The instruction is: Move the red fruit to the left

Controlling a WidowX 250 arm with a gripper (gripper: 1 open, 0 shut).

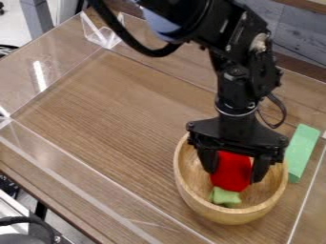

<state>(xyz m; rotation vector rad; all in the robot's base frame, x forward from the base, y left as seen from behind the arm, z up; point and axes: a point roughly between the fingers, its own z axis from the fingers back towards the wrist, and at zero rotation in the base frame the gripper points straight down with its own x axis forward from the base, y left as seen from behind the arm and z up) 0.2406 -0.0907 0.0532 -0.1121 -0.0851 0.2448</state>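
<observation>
The camera view looks down from one side onto the red fruit (232,171), which lies inside the wooden bowl (192,181) at the lower right of the table; its glossy red body shows between the claw's two black fingers (201,158), and its light green leafy end (226,196) pokes out below, toward the near side of the bowl's floor; the gripper (231,166) points straight down into the bowl with its jaws only about the fruit's width apart, one finger on each side of the fruit; whether either finger touches the fruit cannot be told from here, and the fruit looks to be resting in the bowl rather than lifted; the black arm (239,67) rises from the claw and bends off toward the top left of the view; just right of the bowl, outside its rim, lies a flat light-green rectangular block (300,152), angled along the table's right side; the bowl and block sit on a wood-grain tabletop (114,124) ringed by low clear plastic walls (51,67); the broad stretch of tabletop to the left of the bowl shows only wood grain.
</observation>
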